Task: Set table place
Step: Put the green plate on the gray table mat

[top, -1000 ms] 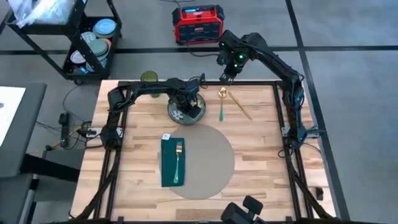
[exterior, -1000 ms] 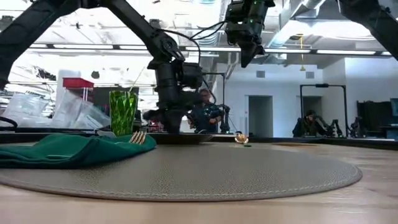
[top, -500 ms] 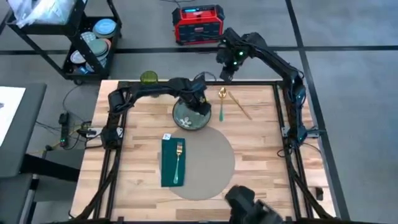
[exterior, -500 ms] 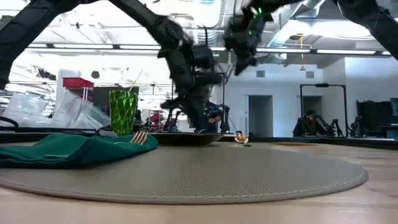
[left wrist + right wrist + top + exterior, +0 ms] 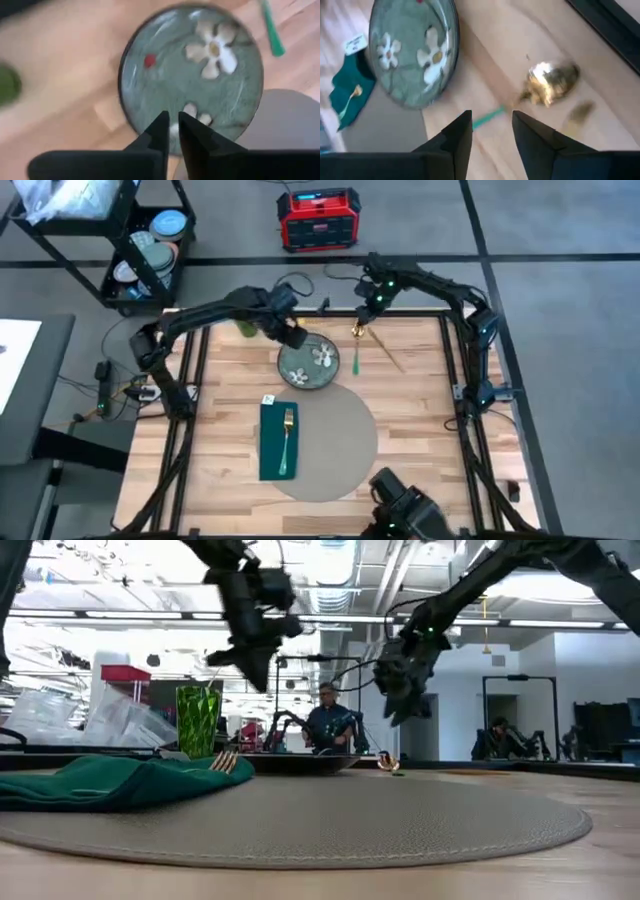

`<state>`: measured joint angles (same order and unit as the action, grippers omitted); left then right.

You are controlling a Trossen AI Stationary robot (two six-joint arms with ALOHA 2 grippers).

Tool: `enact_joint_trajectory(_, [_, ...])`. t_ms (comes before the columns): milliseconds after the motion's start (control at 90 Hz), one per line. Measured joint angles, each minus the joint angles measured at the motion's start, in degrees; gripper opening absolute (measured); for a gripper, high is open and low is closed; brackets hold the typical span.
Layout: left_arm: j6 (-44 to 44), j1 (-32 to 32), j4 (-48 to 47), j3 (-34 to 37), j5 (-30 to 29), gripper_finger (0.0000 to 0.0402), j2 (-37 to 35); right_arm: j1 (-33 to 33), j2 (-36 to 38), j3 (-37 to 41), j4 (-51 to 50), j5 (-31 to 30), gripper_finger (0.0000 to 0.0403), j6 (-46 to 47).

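Green-glazed floral plate (image 5: 309,364) now lies free at the placemat's (image 5: 335,440) far edge on the desk (image 5: 420,430): our left end effector (image 5: 291,337) has let go and lifted off, fingers nearly together. It holds nothing; only a painted flower shows. Our right end effector (image 5: 366,316), fingers apart, has dropped near the gold spoon (image 5: 357,345), the plate likely next.
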<state>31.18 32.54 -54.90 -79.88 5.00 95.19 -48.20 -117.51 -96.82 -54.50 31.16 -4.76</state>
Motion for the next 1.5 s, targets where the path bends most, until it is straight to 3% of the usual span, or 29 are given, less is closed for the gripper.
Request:
enact_joint_trajectory(289, [13.8,0.5,10.9,18.8,2.2,0.0152,-7.8,6.6,0.1,0.0,8.5,-6.8,0.0134,-2.2])
enact_joint_trajectory(533, [24.0,0.5,26.8,28.3,7.4,0.0206,-7.9,5.6,0.1,0.0,6.7,-4.2,0.016,1.1])
enact_joint_trajectory(689, [27.0,0.6,32.9,29.7,8.0,0.0213,-7.9,6.0,0.1,1.1,7.1,-4.1,0.0184,2.8])
enact_joint_trajectory(867, [27.2,0.7,35.7,29.6,8.0,0.0213,-7.9,6.9,-1.4,3.1,8.0,-1.2,0.0183,10.3])
enact_joint_trajectory(1211, [27.1,0.7,35.1,29.6,7.4,0.0213,-7.9,12.7,-8.4,3.4,7.3,3.8,0.0171,19.1])
enact_joint_trajectory(1500, [28.1,0.9,35.0,29.6,5.2,0.0213,-7.9,11.4,-8.9,3.3,11.8,3.7,0.0171,24.2])
